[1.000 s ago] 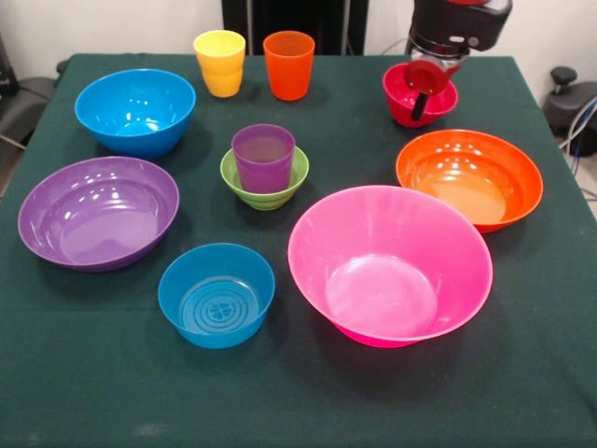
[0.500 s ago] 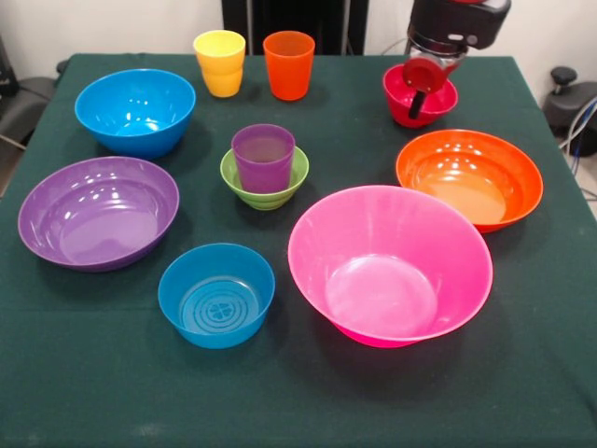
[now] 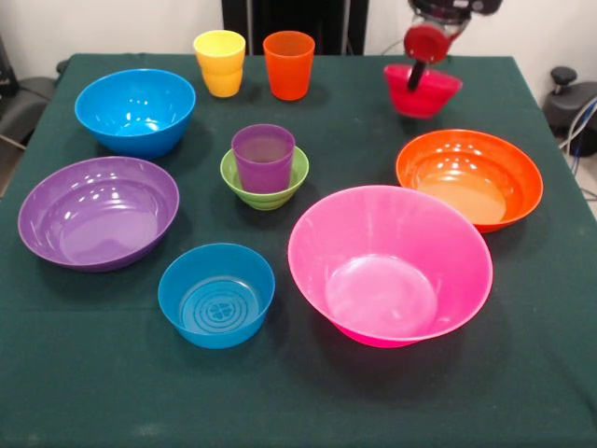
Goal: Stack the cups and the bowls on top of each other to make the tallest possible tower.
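My gripper (image 3: 417, 78) comes down at the far right and is shut on the near rim of the small red bowl (image 3: 427, 96). The bowl hangs slightly tilted, just above the cloth. One dark finger shows on the outside of its near wall. The purple cup (image 3: 263, 157) stands upright inside the small green bowl (image 3: 235, 175) at the table's middle. At the far edge the yellow cup (image 3: 220, 63) and the orange cup (image 3: 288, 64) stand side by side, upright and apart from the gripper.
Other bowls rest open side up on the green tablecloth (image 3: 84, 373): a mid-sized blue bowl (image 3: 135, 110) far left, a purple bowl (image 3: 98, 213) left, a small blue bowl (image 3: 216, 294) near, a large pink bowl (image 3: 390, 264) near right and an orange bowl (image 3: 469, 177) right.
The gripper has risen with the red bowl in its hold, lifting the bowl off the cloth and tilting it a little. Nothing else has moved.
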Tool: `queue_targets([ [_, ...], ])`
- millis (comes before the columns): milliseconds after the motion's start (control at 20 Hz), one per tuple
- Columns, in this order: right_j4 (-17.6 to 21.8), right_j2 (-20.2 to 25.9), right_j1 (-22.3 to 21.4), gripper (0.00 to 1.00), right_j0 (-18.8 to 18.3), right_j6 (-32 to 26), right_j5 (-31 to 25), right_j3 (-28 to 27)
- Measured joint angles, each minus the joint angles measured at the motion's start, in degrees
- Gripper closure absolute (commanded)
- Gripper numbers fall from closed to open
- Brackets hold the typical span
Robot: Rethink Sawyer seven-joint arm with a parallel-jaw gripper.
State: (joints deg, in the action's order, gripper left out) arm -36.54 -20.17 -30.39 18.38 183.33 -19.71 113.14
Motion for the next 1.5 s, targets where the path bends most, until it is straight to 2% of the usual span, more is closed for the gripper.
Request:
queue_targets([
  [300, 3.18, -2.61, -4.89, 1.00, -0.79, 0.00, -7.93, -2.56],
  [450, 4.42, -3.32, -6.39, 1.00, -1.34, 0.00, -9.06, -3.75],
  [700, 5.80, -3.82, -7.56, 1.00, -2.65, 0.00, -9.07, -4.88],
  [950, 8.46, -3.83, -8.50, 1.00, -5.78, 0.00, -9.08, -5.72],
  [1150, 11.52, -3.86, -9.15, 1.00, -9.67, 0.00, -9.06, -5.89],
  [1500, 14.51, -3.83, -9.38, 1.00, -12.46, 0.00, -9.08, -6.06],
])
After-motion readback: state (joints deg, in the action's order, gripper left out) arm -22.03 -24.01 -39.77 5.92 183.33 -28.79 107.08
